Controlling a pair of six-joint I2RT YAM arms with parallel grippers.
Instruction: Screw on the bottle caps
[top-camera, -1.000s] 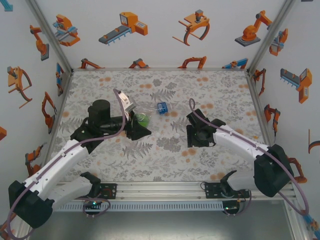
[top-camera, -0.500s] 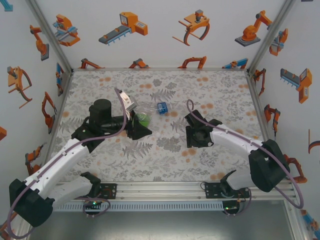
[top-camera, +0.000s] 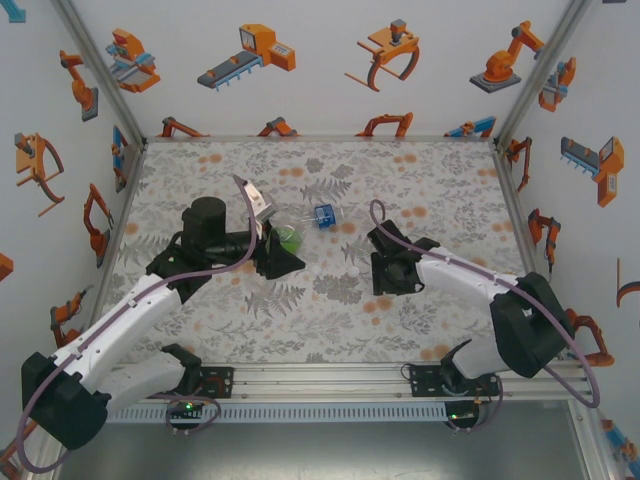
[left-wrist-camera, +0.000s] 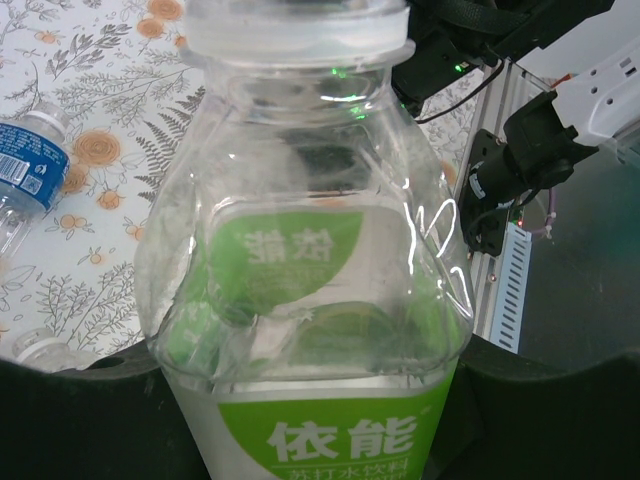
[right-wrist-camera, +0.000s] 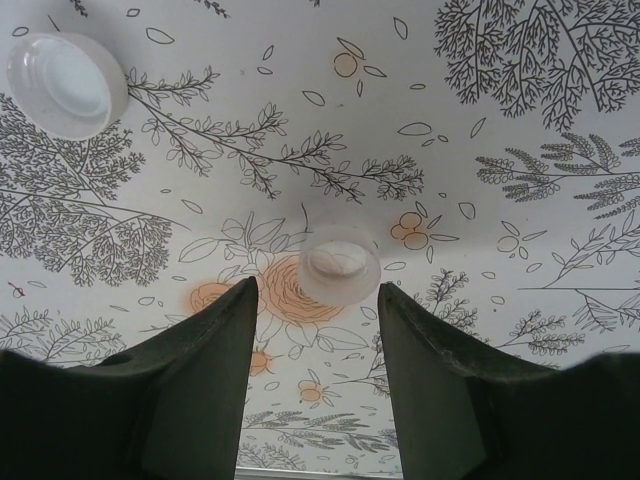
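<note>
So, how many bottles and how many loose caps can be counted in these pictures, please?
Bottles: 3 (green-labelled bottle, blue-labelled bottle, plain bottle, seen only in part)
Loose white caps: 2 (near cap, far cap)
Total: 5

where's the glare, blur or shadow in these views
Left wrist: white glare streaks on the green bottle, its clear wall warping what lies behind. Right wrist: sharp, the cap throws a faint soft shadow; the fingers are dark. Top external: even light, no hard shadows on the table.
</note>
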